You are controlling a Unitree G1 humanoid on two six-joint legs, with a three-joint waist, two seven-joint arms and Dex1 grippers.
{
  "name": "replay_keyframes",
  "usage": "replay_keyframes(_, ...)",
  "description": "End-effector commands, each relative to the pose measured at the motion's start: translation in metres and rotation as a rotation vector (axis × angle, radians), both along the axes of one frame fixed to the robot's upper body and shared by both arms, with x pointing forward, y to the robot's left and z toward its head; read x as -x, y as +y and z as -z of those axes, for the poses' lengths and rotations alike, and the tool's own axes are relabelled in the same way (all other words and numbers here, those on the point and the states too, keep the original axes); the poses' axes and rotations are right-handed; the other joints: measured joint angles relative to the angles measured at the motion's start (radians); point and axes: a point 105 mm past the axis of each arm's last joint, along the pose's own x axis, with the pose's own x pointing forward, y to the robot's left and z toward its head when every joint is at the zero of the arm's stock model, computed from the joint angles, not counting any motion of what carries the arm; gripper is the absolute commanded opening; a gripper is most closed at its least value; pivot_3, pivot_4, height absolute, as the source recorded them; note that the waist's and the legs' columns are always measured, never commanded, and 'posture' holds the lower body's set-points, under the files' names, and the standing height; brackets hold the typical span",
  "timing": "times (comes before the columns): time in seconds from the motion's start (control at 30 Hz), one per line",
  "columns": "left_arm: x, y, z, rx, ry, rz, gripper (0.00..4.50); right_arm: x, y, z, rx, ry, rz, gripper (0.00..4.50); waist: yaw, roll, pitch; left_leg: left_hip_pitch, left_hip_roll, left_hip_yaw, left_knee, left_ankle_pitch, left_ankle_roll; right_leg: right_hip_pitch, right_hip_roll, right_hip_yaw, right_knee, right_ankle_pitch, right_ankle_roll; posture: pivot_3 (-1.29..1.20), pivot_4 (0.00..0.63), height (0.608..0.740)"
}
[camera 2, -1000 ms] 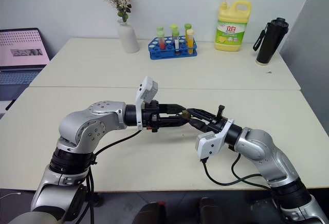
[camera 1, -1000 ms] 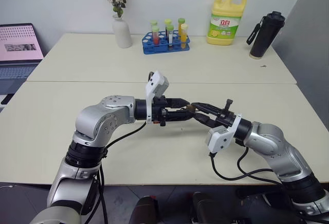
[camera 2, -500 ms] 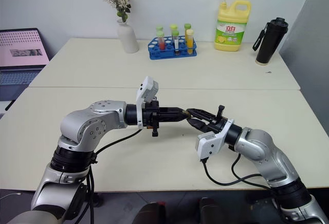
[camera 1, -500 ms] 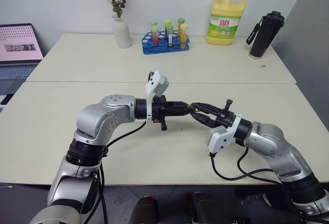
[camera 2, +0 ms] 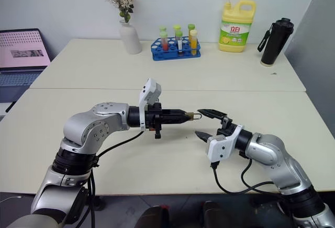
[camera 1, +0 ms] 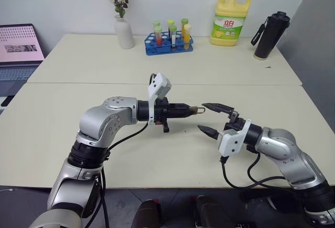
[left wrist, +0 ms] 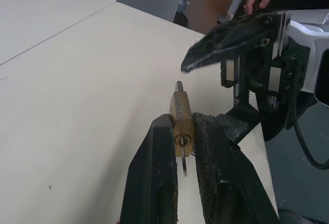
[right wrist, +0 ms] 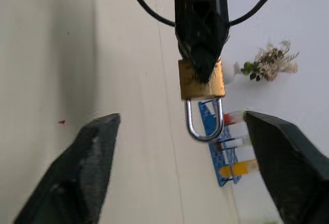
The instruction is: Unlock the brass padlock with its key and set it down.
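So the left hand [camera 1: 192, 110] is pinched tight on the brass padlock [left wrist: 181, 117], holding it up in the air over the near counter [camera 1: 47, 134], roughly in the middle between the two arms. The body sits squeezed between the two black fingers [left wrist: 157, 178], with the shackle poking out past the tips toward the right hand [camera 1: 210, 118]. That one has its fingers spread wide with nothing in them, hovering just beside the lock, apart from it. In the right wrist view the shackle [right wrist: 203, 124] looks like both legs still go into the body, so my guess is it's still locked, though I can't say for sure. The left wrist view shows the keyhole end with something thin and silvery hanging out of it, which I take to be the key [left wrist: 183, 156], so it seems to be seated in the lock. Judging from that: lock picked up, key probably in, but turning it, popping the shackle and putting the lock down on the counter all look like they're left to do. The open hand seems lined up to go for one end of it.
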Motion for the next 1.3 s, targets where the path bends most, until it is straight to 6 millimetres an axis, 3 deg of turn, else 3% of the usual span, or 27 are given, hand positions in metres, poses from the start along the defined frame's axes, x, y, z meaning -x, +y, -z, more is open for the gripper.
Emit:
replay_keyframes(0.03,0.0,0.0,-0.012,0.004,-0.073,0.024,0.16,0.007,-0.008,-0.004,-0.052,0.146,0.0,4.5,0.0,0.0,0.0,0.0,0.0,0.0,0.0,0.0,0.0,0.0,0.0,0.0,0.0,0.0,0.0,0.0,0.15,0.74)
replay_keyframes(0.1,0.0,0.0,-0.013,0.008,-0.081,0.038,0.16,0.018,-0.014,-0.017,-0.162,0.293,-0.013,4.5,0.001,0.0,0.0,0.0,0.0,0.0,0.0,0.0,0.0,0.0,0.0,0.0,0.0,0.0,0.0,0.0,0.15,0.74)
replay_keyframes(0.2,0.004,-0.003,-0.012,0.005,-0.089,0.085,0.16,0.04,-0.004,-0.028,-0.224,0.506,-0.112,3.85,-0.001,0.0,0.0,0.0,0.001,0.0,0.0,0.0,0.0,0.0,0.0,0.0,0.0,0.0,0.0,0.0,0.15,0.74)
replay_keyframes(0.53,0.012,-0.003,-0.013,-0.011,-0.116,0.142,0.16,0.027,0.005,-0.041,-0.298,0.58,-0.11,0.13,-0.001,0.0,0.0,0.0,0.0,-0.001,0.0,0.0,0.0,0.001,0.001,-0.001,-0.001,0.0,0.0,0.0,0.15,0.74)
replay_keyframes(0.57,0.014,-0.003,-0.014,-0.01,-0.117,0.147,0.16,0.025,0.004,-0.04,-0.296,0.582,-0.106,0.0,-0.001,0.0,0.0,0.0,0.0,-0.001,0.0,0.0,0.0,0.001,0.001,-0.001,-0.001,0.0,0.0,0.0,0.15,0.74)
replay_keyframes(1.3,0.032,-0.001,-0.005,-0.08,-0.157,0.219,0.16,0.009,0.001,-0.029,-0.245,0.583,-0.118,0.0,-0.001,0.0,0.0,0.0,0.0,-0.001,0.0,0.0,0.0,0.001,0.001,-0.001,-0.001,0.0,0.001,0.0,0.15,0.74)
